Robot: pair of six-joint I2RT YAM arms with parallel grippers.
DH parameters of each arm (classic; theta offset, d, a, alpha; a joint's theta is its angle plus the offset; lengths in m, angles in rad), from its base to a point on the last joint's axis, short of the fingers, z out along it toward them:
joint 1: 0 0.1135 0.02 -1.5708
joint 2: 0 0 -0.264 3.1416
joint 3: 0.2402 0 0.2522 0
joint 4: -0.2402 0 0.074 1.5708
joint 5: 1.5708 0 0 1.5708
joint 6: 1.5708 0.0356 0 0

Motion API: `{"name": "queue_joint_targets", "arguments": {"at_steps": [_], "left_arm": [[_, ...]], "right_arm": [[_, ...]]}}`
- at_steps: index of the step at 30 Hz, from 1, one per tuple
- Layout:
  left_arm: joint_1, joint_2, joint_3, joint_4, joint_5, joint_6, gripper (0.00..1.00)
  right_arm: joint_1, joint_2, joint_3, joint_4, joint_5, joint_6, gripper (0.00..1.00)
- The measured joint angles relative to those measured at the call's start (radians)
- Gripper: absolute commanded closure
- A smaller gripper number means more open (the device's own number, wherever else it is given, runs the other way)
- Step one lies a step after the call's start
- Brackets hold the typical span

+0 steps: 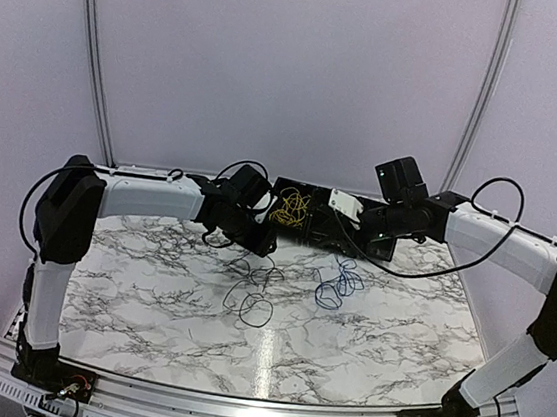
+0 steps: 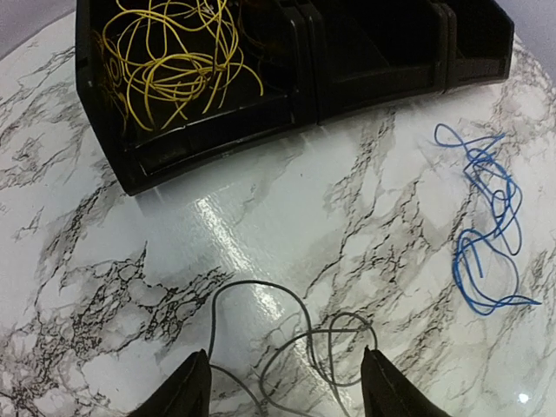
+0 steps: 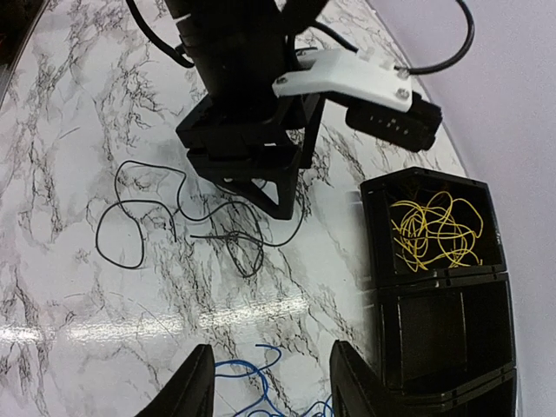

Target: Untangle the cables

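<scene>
The yellow cable [image 1: 290,208] lies coiled in the left compartment of a black bin [image 1: 308,234]; it also shows in the left wrist view [image 2: 169,61] and the right wrist view [image 3: 437,229]. The black cable [image 1: 252,288] sprawls loose on the marble table, just below my left gripper [image 1: 258,238]; in the left wrist view its loops [image 2: 300,343] lie between my open fingers. The blue cable [image 1: 340,281] lies apart to the right [image 2: 488,230]. My right gripper [image 1: 373,242] hovers open above the blue cable [image 3: 261,382].
The black bin has several compartments [image 3: 434,334]; those beside the yellow one look empty. The marble table [image 1: 147,304] ends at a metal rail along the near edge. Curved white walls enclose the back and sides.
</scene>
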Motion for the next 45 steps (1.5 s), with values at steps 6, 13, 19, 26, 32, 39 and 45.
{"name": "queue_joint_targets", "arguments": {"at_steps": [6, 13, 19, 26, 32, 39, 45], "left_arm": [[0.010, 0.112, 0.108, -0.137, -0.050, 0.125, 0.47], [0.011, 0.185, 0.164, -0.190, -0.079, 0.179, 0.95], [0.011, 0.123, 0.102, -0.150, -0.061, 0.193, 1.00], [0.002, -0.233, -0.122, 0.023, 0.110, 0.198, 1.00], [-0.053, -0.355, -0.141, 0.136, 0.188, 0.188, 1.00], [-0.090, -0.357, -0.158, 0.145, 0.216, 0.187, 1.00], [-0.098, -0.357, -0.162, 0.146, 0.216, 0.187, 0.98]], "right_arm": [[-0.026, -0.031, -0.030, 0.003, 0.008, -0.003, 0.54], [-0.036, -0.032, -0.048, 0.004, 0.016, -0.003, 0.54], [-0.037, -0.031, -0.047, 0.008, 0.010, 0.004, 0.54], [-0.037, 0.029, 0.045, 0.002, -0.060, 0.042, 0.39], [-0.024, 0.089, 0.133, 0.010, -0.119, 0.097, 0.28], [-0.001, 0.140, 0.171, 0.027, -0.152, 0.172, 0.34], [0.002, 0.174, 0.175, 0.037, -0.190, 0.212, 0.94]]}}
